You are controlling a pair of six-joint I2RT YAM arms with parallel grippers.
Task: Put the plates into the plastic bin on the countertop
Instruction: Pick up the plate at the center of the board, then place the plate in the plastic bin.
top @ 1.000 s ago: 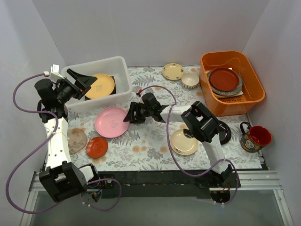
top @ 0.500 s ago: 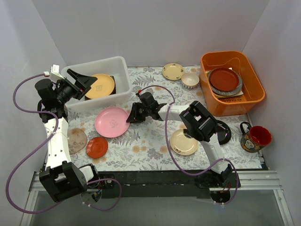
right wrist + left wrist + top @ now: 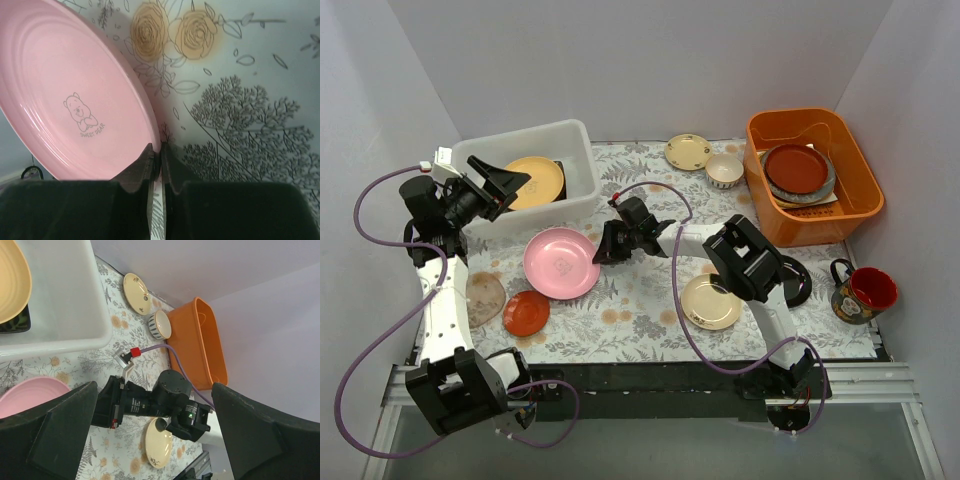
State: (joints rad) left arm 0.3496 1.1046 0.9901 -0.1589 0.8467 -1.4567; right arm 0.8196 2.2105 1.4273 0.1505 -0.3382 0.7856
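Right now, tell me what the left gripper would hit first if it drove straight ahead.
Likely the right gripper, clamped on the pink plate: in the left wrist view it sits between the fingers of the open left gripper. Depth unclear; the plastic bin lies off that line.

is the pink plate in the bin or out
Out: the pink plate is outside the plastic bin, over the cloth, rim pinched by the right gripper.

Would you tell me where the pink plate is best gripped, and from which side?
By its thin rim, from its right side: the pink plate is shallow and wide, so only the edge fits between jaws. The right gripper pinches it there.
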